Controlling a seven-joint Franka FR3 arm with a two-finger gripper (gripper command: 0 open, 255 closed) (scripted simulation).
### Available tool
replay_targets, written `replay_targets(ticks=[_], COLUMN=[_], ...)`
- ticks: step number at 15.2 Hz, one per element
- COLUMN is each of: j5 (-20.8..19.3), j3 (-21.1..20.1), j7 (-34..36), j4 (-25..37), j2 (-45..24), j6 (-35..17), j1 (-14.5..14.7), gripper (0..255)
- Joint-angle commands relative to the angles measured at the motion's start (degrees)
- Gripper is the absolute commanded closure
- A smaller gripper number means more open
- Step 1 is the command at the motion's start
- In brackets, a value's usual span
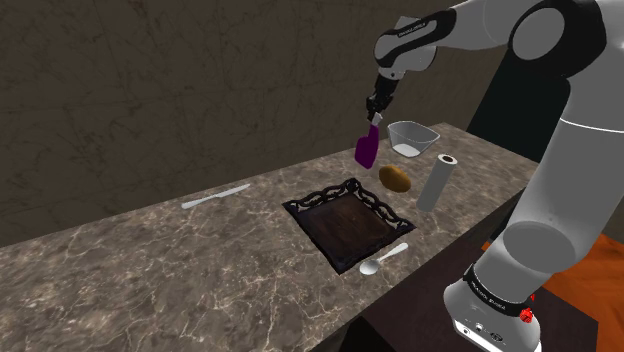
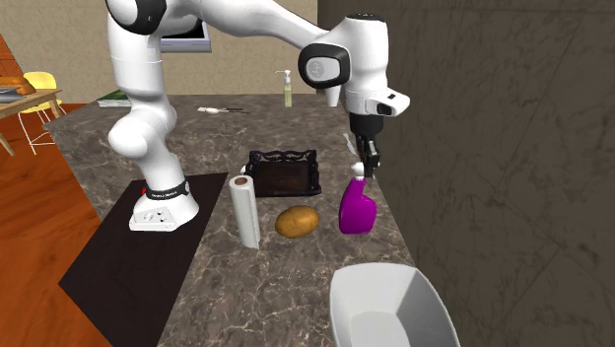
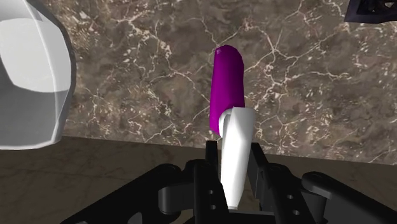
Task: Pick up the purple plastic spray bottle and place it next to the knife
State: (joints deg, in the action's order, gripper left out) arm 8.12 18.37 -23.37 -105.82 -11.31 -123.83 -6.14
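**Sprayer clasped, bottle well apart from the knife**

Your gripper (image 1: 375, 112) is narrowed onto the white sprayer head of the purple spray bottle (image 1: 367, 148); in the wrist view both fingers (image 3: 212, 159) press that head from either side, with the purple body pointing away from the hand. The bottle hangs upright by the back wall. You cannot tell whether its base touches the marble countertop (image 1: 150, 260).

In the shoulder view, reading from the bottle:
- the clear bowl (image 1: 412, 137) sits near, at 2 o'clock
- the potato (image 1: 395, 178) is just beside, at 4 o'clock, and the paper towel roll (image 1: 436, 182) stands at the potato's 3 o'clock
- the dark ornate tray (image 1: 348, 222) lies at 6 o'clock
- the knife (image 1: 215, 196) lies well apart, at 8 o'clock.
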Motion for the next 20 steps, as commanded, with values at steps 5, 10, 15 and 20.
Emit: replay_targets(ticks=[5,10,15,20], j5=[-0.7,-1.2,-2.5,-5.1], j3=[0.2,0.3,-0.6,-3.4], j7=[0.6,1.0,4.1,11.5], j4=[3.0,5.9,4.8,-0.6], j2=[1.2,1.9,4.4,8.8], j6=[4.1,7.7,8.7,7.1], j1=[0.0,0.0,1.8,5.7], gripper=[255,255,255,255])
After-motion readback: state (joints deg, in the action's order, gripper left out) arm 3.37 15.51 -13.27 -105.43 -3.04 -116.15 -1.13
